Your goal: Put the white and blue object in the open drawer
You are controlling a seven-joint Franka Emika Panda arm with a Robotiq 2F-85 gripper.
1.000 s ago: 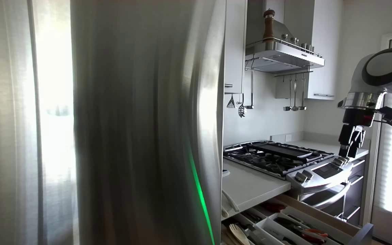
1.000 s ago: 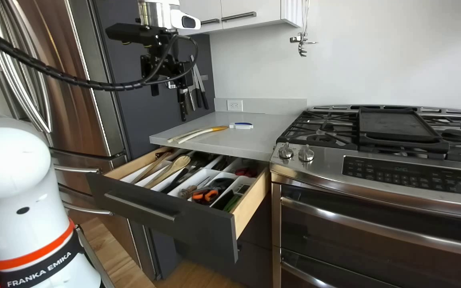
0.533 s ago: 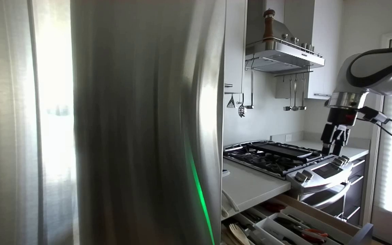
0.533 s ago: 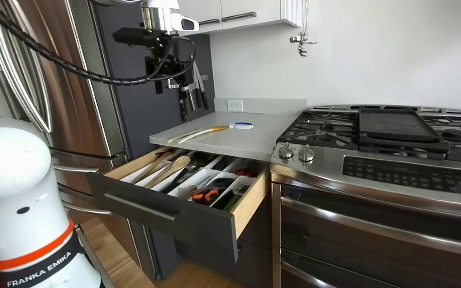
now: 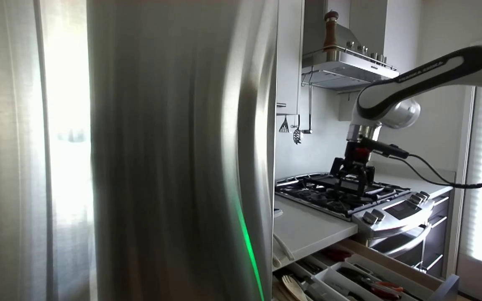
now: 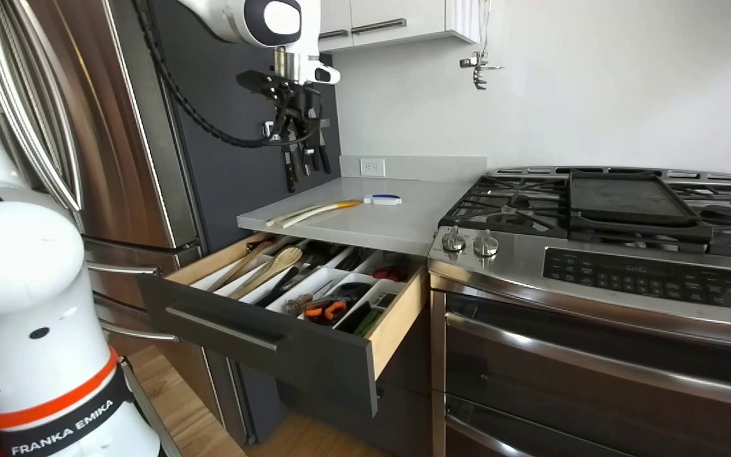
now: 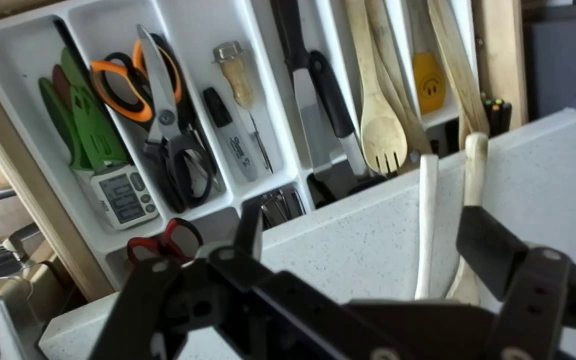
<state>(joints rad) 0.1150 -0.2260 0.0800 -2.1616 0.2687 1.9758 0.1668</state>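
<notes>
White and glossy, the arm's base (image 6: 35, 365) is standing nearest in an exterior view, left of the dark-fronted drawer (image 6: 324, 358). That drawer is standing open, and through the wrist view I am seeing scissors (image 7: 166, 118), a digital timer (image 7: 123, 195) and a slotted wooden spoon (image 7: 383, 131) lying inside it. Directly behind the drawer, the grey tabletop (image 6: 397, 222) is stretching back. Higher than the drawer, my end effector (image 7: 360, 232) is hanging with its fingers (image 7: 485, 245) standing wide apart. Behind the drawer, pale long-handled utensils (image 6: 321, 210) are resting on the tabletop. Further back from the drawer, outside it, the white and blue object (image 6: 382, 200) is lying on the tabletop. Right of the drawer, a steel stove (image 6: 581, 304) is standing. Beyond the drawer's left side, knives (image 6: 290, 172) are hanging against a dark panel (image 6: 226, 178), and furthest behind the drawer, a white outlet (image 6: 372, 167) is sitting low on the backing.
</notes>
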